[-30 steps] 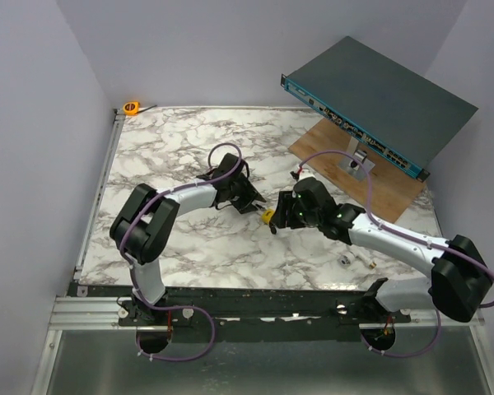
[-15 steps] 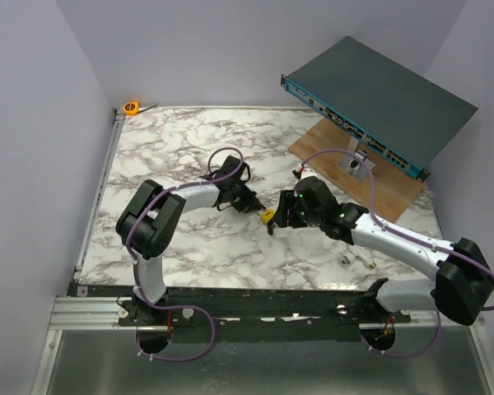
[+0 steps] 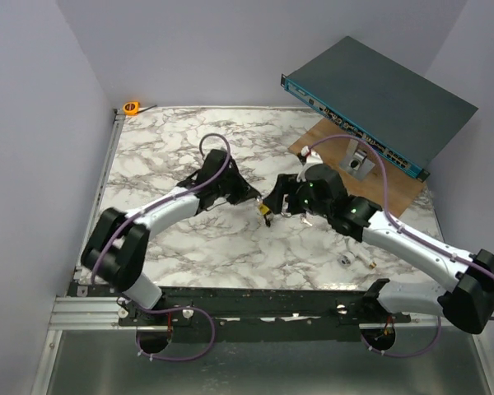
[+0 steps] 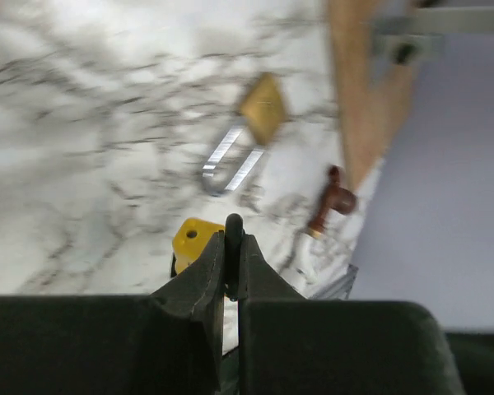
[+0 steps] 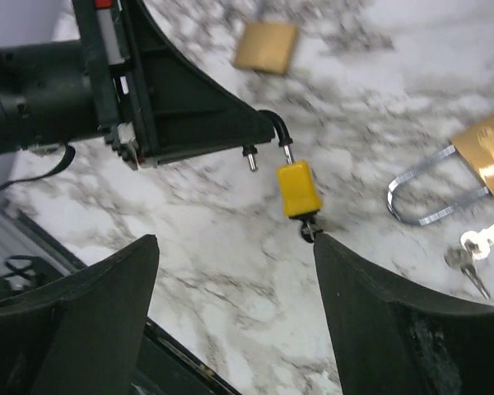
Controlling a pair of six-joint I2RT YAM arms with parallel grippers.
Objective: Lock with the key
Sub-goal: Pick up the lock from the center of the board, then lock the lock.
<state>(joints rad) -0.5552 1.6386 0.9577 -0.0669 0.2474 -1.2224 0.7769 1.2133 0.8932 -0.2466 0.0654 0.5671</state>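
Note:
A yellow padlock (image 5: pixel 299 188) hangs by its dark shackle (image 5: pixel 273 130) from my left gripper (image 4: pixel 232 234), which is shut on the shackle. Its yellow body also shows in the left wrist view (image 4: pixel 193 240) and in the top view (image 3: pixel 266 212). A small dark key (image 5: pixel 310 231) sticks out of the padlock's lower end. My right gripper (image 5: pixel 235 240) is open and empty. Its right fingertip (image 5: pixel 325 244) is right beside the key head. In the top view the left gripper (image 3: pixel 253 199) and right gripper (image 3: pixel 277 200) face each other mid-table.
A brass padlock (image 5: pixel 487 151) with a closed silver shackle lies on the marble beside loose keys (image 5: pixel 473 251). A second brass padlock (image 5: pixel 266 47) lies farther off. A teal rack unit (image 3: pixel 379 97) stands on a wooden board (image 3: pixel 393 191) at the back right. An orange tape measure (image 3: pixel 132 107) sits at the back left.
The left arm has stretched out and swung its elbow left, and its gripper has risen and shut on the yellow padlock. The right gripper has risen along with it.

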